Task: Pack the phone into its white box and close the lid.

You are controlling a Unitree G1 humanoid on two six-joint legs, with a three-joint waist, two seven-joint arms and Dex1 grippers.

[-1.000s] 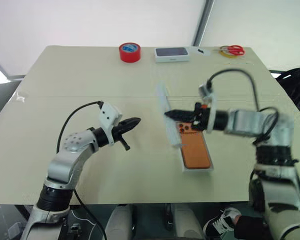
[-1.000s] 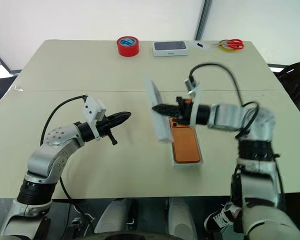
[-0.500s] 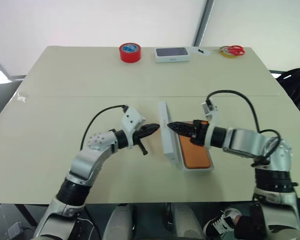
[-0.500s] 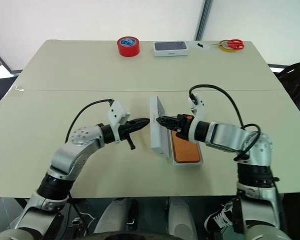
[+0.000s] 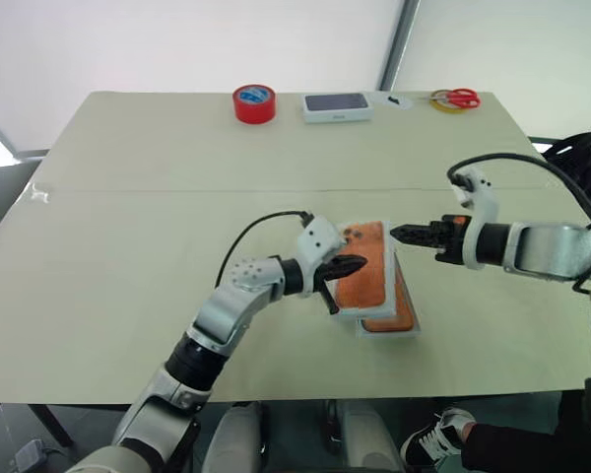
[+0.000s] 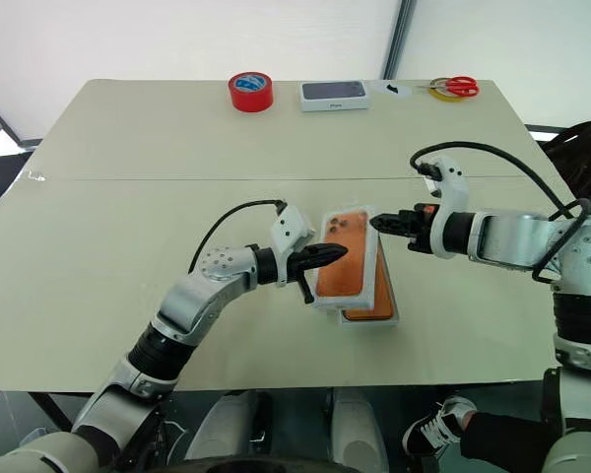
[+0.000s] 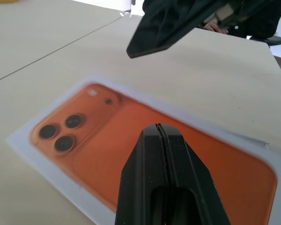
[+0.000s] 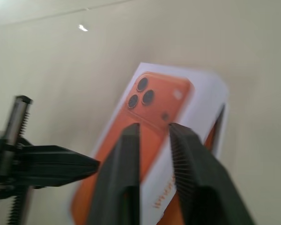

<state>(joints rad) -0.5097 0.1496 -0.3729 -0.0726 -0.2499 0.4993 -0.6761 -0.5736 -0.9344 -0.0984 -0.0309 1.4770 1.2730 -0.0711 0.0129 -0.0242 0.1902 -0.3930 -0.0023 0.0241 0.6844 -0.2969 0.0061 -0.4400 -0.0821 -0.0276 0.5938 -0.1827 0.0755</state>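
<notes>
The lid (image 5: 366, 258) lies printed side up over the white box (image 5: 392, 335), shifted a little left and not squared to it. At the box's near end a strip of the orange phone (image 5: 386, 315) shows under the lid. My left gripper (image 5: 361, 264) is shut, its tip over the lid's left part; in the left wrist view it (image 7: 158, 129) hovers just above the printed picture (image 7: 107, 136). My right gripper (image 5: 395, 233) hangs just right of the lid's far corner, off it. Its fingers (image 8: 129, 154) stand a little apart with nothing between them.
At the table's far edge stand a red tape roll (image 5: 255, 102), a white box with a dark top (image 5: 337, 106), and red-handled scissors (image 5: 459, 98) by a yellow ring. A person's shoe (image 5: 441, 436) shows below the near table edge.
The lid stood on edge beside the box in my right gripper; it now lies face up over the box. My right gripper let go and drew back right. My left gripper moved right to the lid.
</notes>
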